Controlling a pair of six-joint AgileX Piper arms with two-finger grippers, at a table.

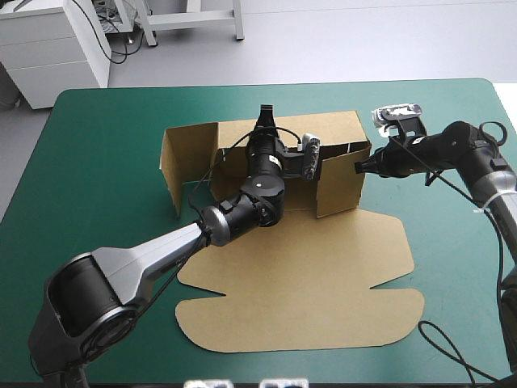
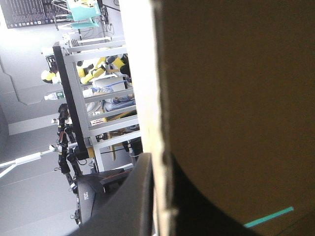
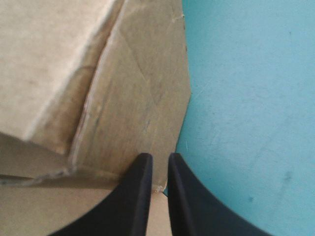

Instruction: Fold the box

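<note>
one box (image 1: 323, 267), two hands at it: left hand (image 1: 265, 115) clamps its back wall, right hand (image 1: 359, 166) is at its right wall.

Left arm (image 1: 149, 257): a large black drum-shaped joint at the base end. Next come a silver-grey tapering link and a small silver-grey rounded joint. Glossy black rounded segments run on toward the wrist.
Right arm (image 1: 456, 145): glossy black rounded segments at the wrist end, with a silver-grey link and a black band behind them.
Left gripper (image 2: 158, 160): black fingers (image 2: 133, 201), broad and curved like fins, with a dull sheen.
Right gripper (image 3: 159, 160): two smooth black fins, wide at the base and narrowing to blunt rounded tips.
</note>
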